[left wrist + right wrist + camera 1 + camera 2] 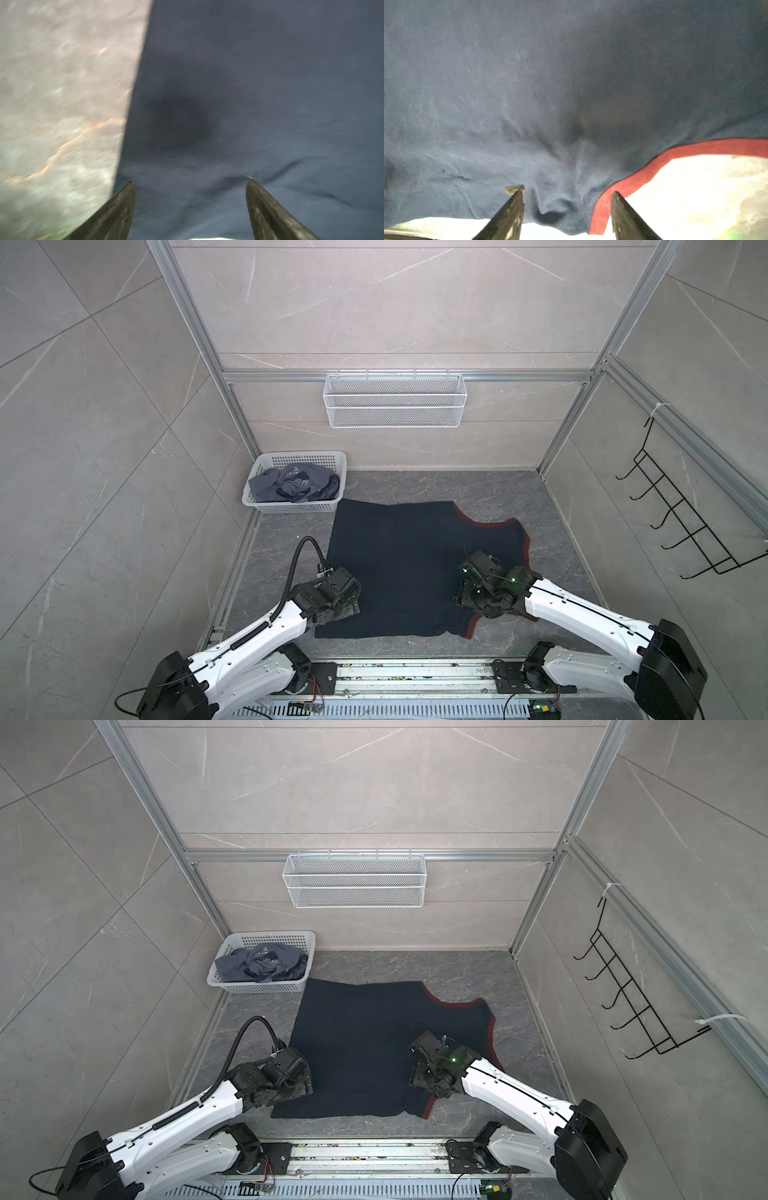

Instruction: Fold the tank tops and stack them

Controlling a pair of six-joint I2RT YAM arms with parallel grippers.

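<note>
Tank tops sit apart. The navy tank top (407, 564) is spread flat on the bench (457, 489) with its hem toward the left arm and its red trim (490, 526) toward the right arm. The grey tank top (291, 485) lies crumpled in the white basket (299, 456) at the far left corner, just beside the navy cloth.

The left gripper (190, 180) is spread wide over the navy cloth close to its hem edge. Its fingers (124, 203) have only flat fabric between them and grip nothing. Whether the tips press on the cloth or hang just above it cannot be told.

The right gripper (566, 190) has its jaws parted less widely. A small pucker of navy cloth sits between the fingers (623, 212), and the red trim (675, 153) curves past one tip. The jaws do not clamp that pucker.

In both top views the wrist housings cover the fingertips, and the right arm hides part of the near shoulder strap. The left wrist view is smeared, the bench in the right wrist view is washed out to white, and the grey top's lettering is too crumpled to read.
</note>
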